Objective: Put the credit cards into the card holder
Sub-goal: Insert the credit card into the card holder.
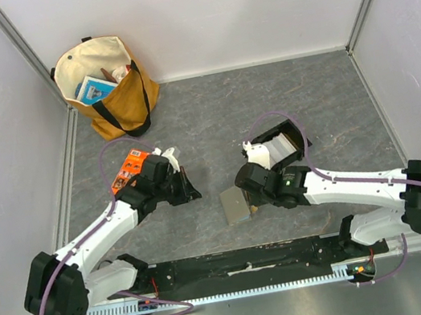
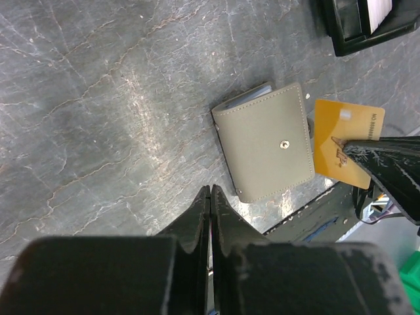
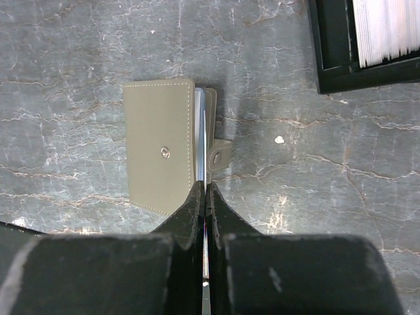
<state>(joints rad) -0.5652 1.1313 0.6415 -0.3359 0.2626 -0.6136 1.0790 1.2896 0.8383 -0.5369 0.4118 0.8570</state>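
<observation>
Reference item: the card holder [image 1: 235, 204], which lies folded on the bench [image 1: 330, 95] with its snap stud [image 3: 165, 153] facing up. The top external view gives layout only. It shows the black tray [image 1: 292, 133] beyond the card holder to the right, the orange packet [image 1: 131, 170] well to its left and the tote bag [image 1: 109, 81] far beyond it to the left; only the right tool's tips are masked there by its wrist. Only the left wrist view shows the face of the gold card [image 2: 348, 141], just beside one long edge of the card holder, with a black finger [image 2: 387, 161] of the right tool across it. In the right wrist view the same card is only a thin sliver between the fingers, so it probably stands on edge rather than lying flat. The right tool [image 3: 205, 191] is clenched on the gold card, at the long side of the card holder where the strap tab [image 3: 220, 155] projects. The left tool [image 2: 210, 193] is clenched with nothing between its fingers, near the card holder but apart from it. The right wrist view also shows pale blue card edges [image 3: 200, 128] inside the card holder's open side. The remaining credit cards [image 3: 387, 29] stand as a white stack in the black tray, cut off by the frame edge, so no count is possible. Whether the gold card touches the card holder cannot be determined.
</observation>
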